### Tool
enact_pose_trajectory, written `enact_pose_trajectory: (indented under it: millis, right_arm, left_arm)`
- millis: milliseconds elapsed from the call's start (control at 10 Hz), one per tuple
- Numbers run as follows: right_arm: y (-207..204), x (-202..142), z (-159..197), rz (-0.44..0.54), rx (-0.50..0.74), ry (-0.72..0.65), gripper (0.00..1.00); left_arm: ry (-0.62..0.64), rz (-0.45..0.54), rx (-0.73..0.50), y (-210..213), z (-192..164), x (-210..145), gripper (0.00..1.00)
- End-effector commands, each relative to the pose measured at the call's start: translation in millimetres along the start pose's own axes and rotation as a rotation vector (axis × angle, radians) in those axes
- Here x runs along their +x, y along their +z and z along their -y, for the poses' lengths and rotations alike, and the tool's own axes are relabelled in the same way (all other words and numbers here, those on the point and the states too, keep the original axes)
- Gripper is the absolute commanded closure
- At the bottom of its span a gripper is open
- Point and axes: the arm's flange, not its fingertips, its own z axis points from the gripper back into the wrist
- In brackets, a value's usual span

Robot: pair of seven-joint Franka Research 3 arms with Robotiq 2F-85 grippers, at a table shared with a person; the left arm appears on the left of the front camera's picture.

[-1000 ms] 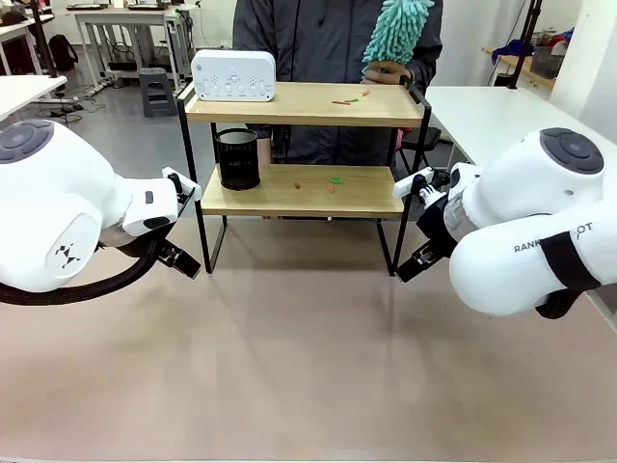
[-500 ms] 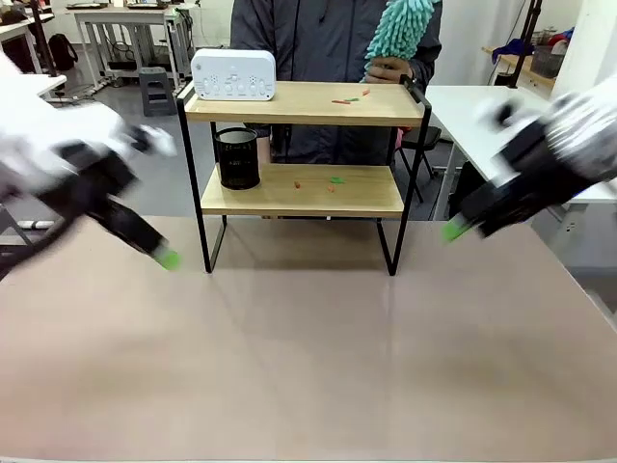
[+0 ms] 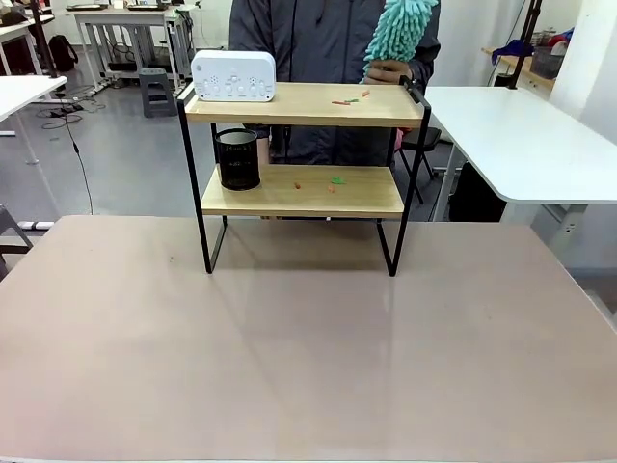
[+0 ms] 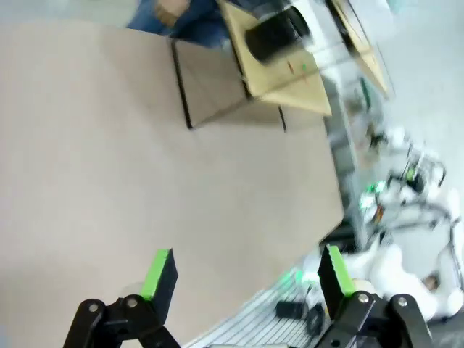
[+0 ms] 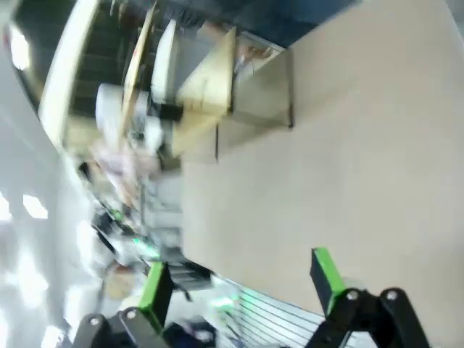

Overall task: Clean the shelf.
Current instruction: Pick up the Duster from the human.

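The shelf (image 3: 289,104) stands at upper centre of the front view, on the desk's (image 3: 308,367) far part: two pale wooden boards in a thin black frame. A white device (image 3: 233,75) sits at the top board's left end, its markings too small to read. A black cup (image 3: 237,159) stands at the lower board's left. Small orange and green scraps (image 3: 331,181) dot both boards. Behind, a person (image 3: 308,39) holds a teal duster (image 3: 397,29). The desk is plain tan, with white tables (image 3: 511,135) and grey floor (image 3: 125,164) beyond. In the wrist views the left hand (image 4: 246,270) and right hand (image 5: 241,283) hang released above the desk, grasping nothing.
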Motion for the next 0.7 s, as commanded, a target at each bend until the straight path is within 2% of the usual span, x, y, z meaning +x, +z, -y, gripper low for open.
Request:
enact_pose_trajectory:
  millis: [0, 100, 600]
  right_arm:
    - [-17.6, -6.5, -58.7, -0.076, -0.062, 0.159, 0.00]
    - [-17.6, -6.5, -58.7, -0.076, -0.062, 0.159, 0.00]
    - [-17.6, -6.5, -58.7, -0.076, -0.062, 0.159, 0.00]
  left_arm:
    - [0.320, 0.536, -0.253, -47.5, -60.0, -4.8, 0.00]
    - [0.000, 0.000, 0.000, 0.0, 0.0, 0.0, 0.00]
    - [0.000, 0.000, 0.000, 0.0, 0.0, 0.0, 0.00]
